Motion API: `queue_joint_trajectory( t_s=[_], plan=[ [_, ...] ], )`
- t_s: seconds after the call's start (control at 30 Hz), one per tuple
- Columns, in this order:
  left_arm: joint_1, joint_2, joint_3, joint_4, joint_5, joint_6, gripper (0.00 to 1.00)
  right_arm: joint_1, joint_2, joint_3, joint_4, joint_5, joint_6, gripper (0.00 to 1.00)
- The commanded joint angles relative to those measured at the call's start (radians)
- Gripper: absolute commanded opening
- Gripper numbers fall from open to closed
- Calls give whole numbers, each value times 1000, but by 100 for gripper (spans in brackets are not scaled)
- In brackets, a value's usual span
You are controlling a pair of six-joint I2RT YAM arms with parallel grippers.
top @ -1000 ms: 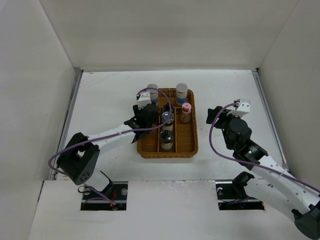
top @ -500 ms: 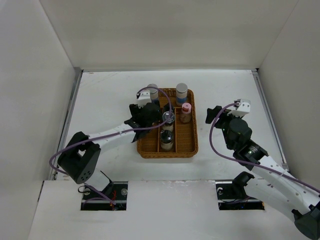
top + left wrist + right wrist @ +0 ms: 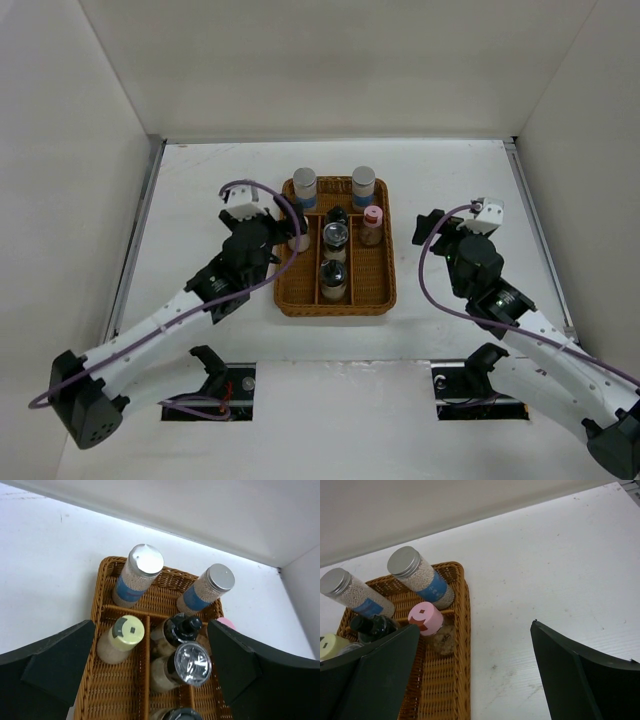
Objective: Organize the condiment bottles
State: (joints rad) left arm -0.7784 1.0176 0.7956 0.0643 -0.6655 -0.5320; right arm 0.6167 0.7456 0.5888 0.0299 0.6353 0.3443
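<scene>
Several condiment bottles stand upright in the wicker tray (image 3: 385,290). Two silver-lidded ones with blue labels (image 3: 304,186) (image 3: 363,183) fill the far row. Below them are a cream-topped one (image 3: 122,637) in the left compartment, black-topped (image 3: 181,629) and chrome-topped (image 3: 189,666) ones in the middle, and a pink-topped one (image 3: 426,622) on the right. My left gripper (image 3: 280,240) hovers open just left of the tray, holding nothing. In its wrist view the left gripper (image 3: 149,645) looks down on the bottles. My right gripper (image 3: 432,238) is open over bare table right of the tray. Nothing sits in the right gripper (image 3: 475,650).
White walls close in the table on the left, back and right. The tray's brown rim (image 3: 465,630) stands between the right gripper and the bottles. A dark-lidded bottle (image 3: 333,272) stands in the tray's near middle compartment.
The left gripper has opened and drawn back leftward off the tray, leaving the cream-topped bottle standing in the left compartment. The right gripper has opened wider and barely moved.
</scene>
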Motion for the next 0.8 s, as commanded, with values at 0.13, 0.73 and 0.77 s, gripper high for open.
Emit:
queue_joint_trajectory(
  t_s=[0.13, 0.73, 0.77],
  plan=[
    [66, -241, -217, -196, 66, -163, 100, -10, 5, 9, 18, 23, 15, 100],
    [153, -432, -377, -368, 92, -240, 100, -36, 40, 8, 8, 21, 32, 100],
    [153, -418, -374, -342, 90, -227, 100, -36, 46, 9, 8, 21, 29, 100]
  ],
)
